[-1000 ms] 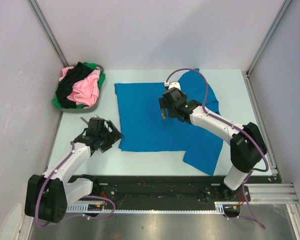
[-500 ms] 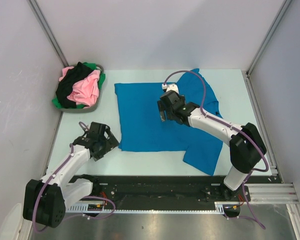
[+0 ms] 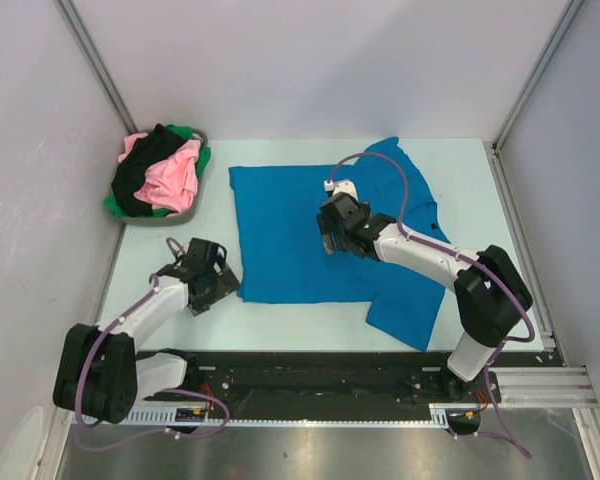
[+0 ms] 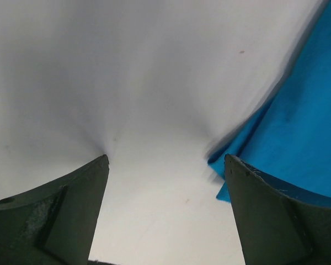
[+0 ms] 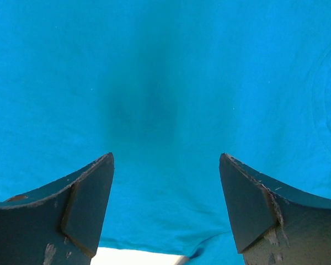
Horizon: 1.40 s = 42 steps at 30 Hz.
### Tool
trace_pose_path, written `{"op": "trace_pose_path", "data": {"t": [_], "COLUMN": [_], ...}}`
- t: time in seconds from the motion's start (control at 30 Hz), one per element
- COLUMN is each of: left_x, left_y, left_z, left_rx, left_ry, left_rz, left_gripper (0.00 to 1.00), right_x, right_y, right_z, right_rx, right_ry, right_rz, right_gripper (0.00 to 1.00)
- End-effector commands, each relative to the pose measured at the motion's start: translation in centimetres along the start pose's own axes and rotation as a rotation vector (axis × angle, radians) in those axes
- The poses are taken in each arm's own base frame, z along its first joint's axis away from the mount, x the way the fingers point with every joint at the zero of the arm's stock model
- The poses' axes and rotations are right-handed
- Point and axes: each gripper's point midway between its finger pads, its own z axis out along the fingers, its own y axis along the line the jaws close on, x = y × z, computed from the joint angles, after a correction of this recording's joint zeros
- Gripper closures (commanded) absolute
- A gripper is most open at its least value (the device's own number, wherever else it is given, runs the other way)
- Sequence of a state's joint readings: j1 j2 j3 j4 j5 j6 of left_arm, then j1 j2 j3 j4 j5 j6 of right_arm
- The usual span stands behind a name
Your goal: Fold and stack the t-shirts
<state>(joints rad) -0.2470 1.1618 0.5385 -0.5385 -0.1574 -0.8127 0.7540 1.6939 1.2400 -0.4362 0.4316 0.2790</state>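
Note:
A bright blue t-shirt (image 3: 280, 225) lies spread flat on the white table, with a fold of it reaching out at the near right. My left gripper (image 3: 224, 284) is open, low over bare table just left of the shirt's near left corner. In the left wrist view that gripper (image 4: 166, 157) holds nothing, and the blue shirt's edge (image 4: 298, 127) runs beside its right finger (image 4: 276, 215). My right gripper (image 3: 327, 243) is open above the middle of the shirt. The right wrist view shows the right gripper (image 5: 166, 155) over blue cloth (image 5: 165, 83), nothing between its fingers.
A round grey basket (image 3: 170, 215) stands at the far left and holds pink (image 3: 172, 175), black (image 3: 140, 170) and green (image 3: 187, 131) t-shirts in a heap. Grey walls close the table on three sides. A black rail runs along the near edge.
The left gripper has turned and shifted toward the shirt's near left corner. The right gripper has drawn nearer over the shirt. The shirt itself has not moved.

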Motion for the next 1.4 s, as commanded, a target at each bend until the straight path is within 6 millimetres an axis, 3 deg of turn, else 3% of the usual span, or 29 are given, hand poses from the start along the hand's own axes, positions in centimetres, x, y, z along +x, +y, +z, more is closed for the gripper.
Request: {"op": "trace_pose_path", "data": {"t": [0.0,0.5,0.7,0.97,1.37], "left_x": [0.2,2.2,2.6,1.6,2.2], "left_y": [-0.6,-1.9,-1.4,-1.5,0.6], "left_z": [1.2,3.2,2.9,0.7,0.8], "left_rx": [0.004,-0.033,-0.037,0.001,-0.092], "left_ry": [0.006,0.076,0.073,0.015,0.026], "left_rz": [0.010,0.092,0.093,0.063,0.064], "left_gripper": [0.09,0.18,0.28,0.28,0.29], "right_x": [-1.4,0.1,0.2,0.1,-0.6], "right_y": [-0.3,-1.1,-1.4,-1.3,-1.2], "right_z": [-1.1,-0.2,-0.3,-0.8,-2.2], "right_rx": [0.003,0.004,-0.001,-0.016,-0.038], "right_ry": [-0.065,-0.045,-0.046,-0.047,-0.072], "right_rz": [0.026,0.042,0.050,0.053,0.063], "right_gripper": [0.19,0.20,0.20,0.21,0.21]}}
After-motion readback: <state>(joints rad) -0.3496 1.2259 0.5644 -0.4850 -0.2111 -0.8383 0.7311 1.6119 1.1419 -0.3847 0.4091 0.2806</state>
